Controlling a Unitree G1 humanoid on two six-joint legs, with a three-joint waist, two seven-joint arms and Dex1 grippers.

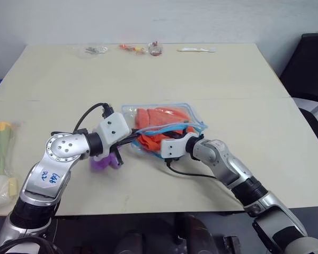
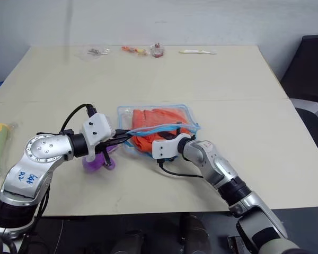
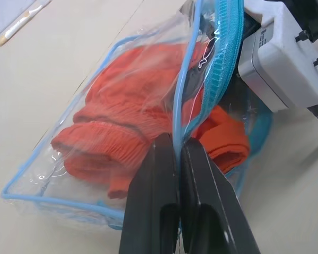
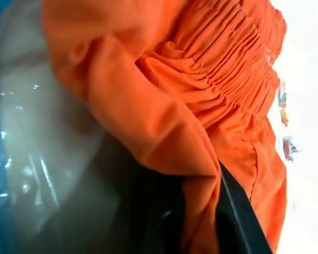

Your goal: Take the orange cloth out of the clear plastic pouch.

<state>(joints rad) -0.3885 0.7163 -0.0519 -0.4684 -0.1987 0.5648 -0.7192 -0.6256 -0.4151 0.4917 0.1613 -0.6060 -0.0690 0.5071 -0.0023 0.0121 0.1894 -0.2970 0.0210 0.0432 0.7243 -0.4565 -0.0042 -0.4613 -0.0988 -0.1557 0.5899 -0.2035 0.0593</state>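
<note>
So the clear plastic pouch (image 1: 164, 127) sits mid-table (image 1: 244, 95), orange cloth (image 3: 122, 132) mostly inside. Left tool (image 3: 176, 153) is pinched tight on the pouch's blue-trimmed rim, holding the mouth open. Right tool (image 4: 201, 211) is in the opening, clamped on a fold of cloth (looks like a solid bite). We're at the pull-out step: right should draw back while left anchors.

Blue handwriting (image 1: 49, 178) stands on the grey shell of the left arm (image 1: 40, 182); its characters cannot be made out for sure. A printed label on the right gripper's white housing (image 3: 278, 55) is too small to read.
</note>
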